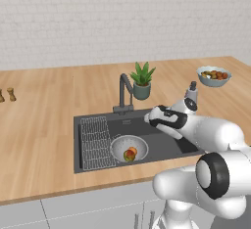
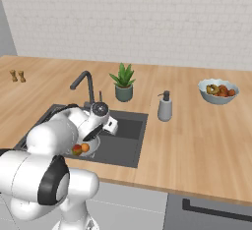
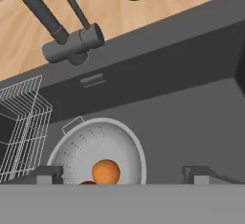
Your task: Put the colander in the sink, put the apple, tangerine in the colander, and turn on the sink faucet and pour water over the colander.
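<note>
The dark sink [image 1: 162,147] holds the pale perforated colander [image 1: 129,148] on its floor, left of middle. Inside the colander lie the orange tangerine [image 3: 105,171] and the apple [image 2: 77,150], of which a reddish sliver [image 3: 87,183] shows in the hand view. The dark gooseneck sink faucet [image 1: 125,93] stands at the back rim, its base [image 3: 72,46] just above the basin wall; no water shows. My gripper [image 1: 148,117] hangs open over the basin, right of the faucet base and above the colander [image 3: 98,146], with nothing between its fingertips [image 3: 48,174].
A wire grid rack [image 1: 95,142] fills the sink's left part. A potted plant [image 1: 142,81] stands behind the faucet, a soap dispenser [image 2: 165,107] right of the sink, and a blue-grey fruit bowl [image 1: 213,76] at the far right. Two small shakers [image 1: 11,94] sit far left.
</note>
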